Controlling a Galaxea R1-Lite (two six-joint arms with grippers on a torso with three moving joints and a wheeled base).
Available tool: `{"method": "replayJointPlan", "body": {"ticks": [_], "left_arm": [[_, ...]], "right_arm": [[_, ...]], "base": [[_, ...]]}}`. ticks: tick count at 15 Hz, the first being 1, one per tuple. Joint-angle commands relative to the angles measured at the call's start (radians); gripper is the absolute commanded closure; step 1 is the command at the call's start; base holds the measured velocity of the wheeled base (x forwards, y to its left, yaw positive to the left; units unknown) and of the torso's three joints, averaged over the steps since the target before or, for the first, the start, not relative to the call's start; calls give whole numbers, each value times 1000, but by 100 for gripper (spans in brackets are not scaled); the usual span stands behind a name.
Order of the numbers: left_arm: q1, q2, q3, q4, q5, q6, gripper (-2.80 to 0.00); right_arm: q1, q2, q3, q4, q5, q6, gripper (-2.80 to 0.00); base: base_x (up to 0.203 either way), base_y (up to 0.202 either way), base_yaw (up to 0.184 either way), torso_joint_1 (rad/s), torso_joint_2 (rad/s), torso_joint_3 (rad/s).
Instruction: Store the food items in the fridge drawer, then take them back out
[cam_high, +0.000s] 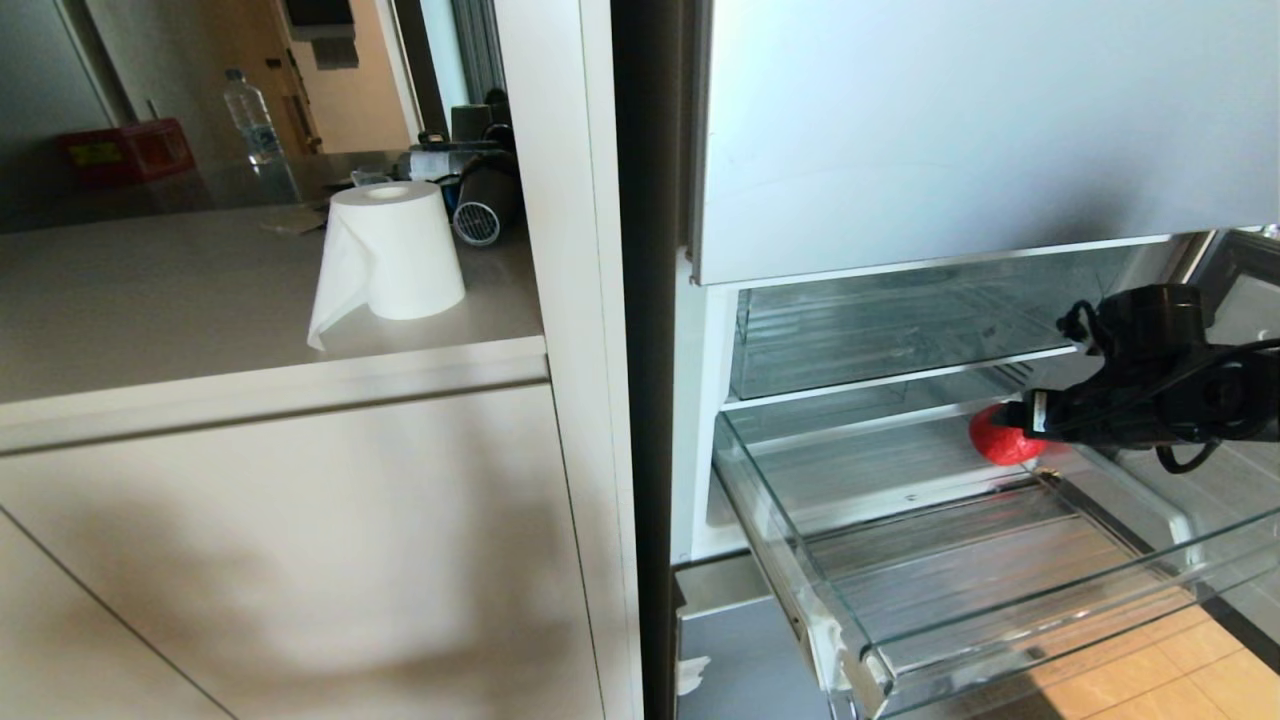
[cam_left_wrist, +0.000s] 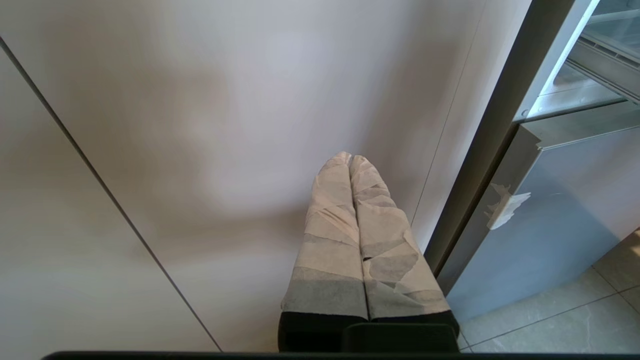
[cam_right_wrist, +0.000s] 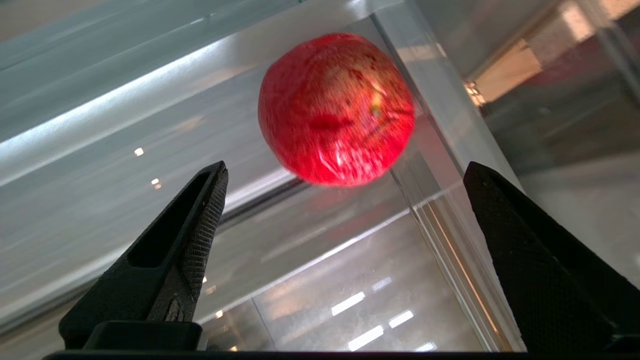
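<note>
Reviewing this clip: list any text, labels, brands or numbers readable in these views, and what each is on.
No text can be read in any view.
Red box on the far counter: yellow label, too blurred to read.
Water bottle: label too small to read.
Right end effector: small white sticker on its body, too small to read.
Red fruit, fridge drawer, paper roll: no print visible.
</note>
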Motion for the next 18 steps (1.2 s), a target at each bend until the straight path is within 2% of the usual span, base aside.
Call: {"method": "replayJointPlan", "body": {"ticks": [1, 8, 18], "left_arm": [[0, 0, 0, 0, 0, 0, 0], [0, 0, 0, 0, 0, 0, 0], [0, 0, 0, 0, 1, 0, 0]], "right_arm": [[1, 48, -26, -1, -1, 1, -280], [3, 120, -101, -4, 15, 12, -280], [7, 141, -140, 0, 27, 13, -280]], "base": [[0, 0, 0, 0, 0, 0], [0, 0, 0, 0, 0, 0], [0, 0, 0, 0, 0, 0]]}}
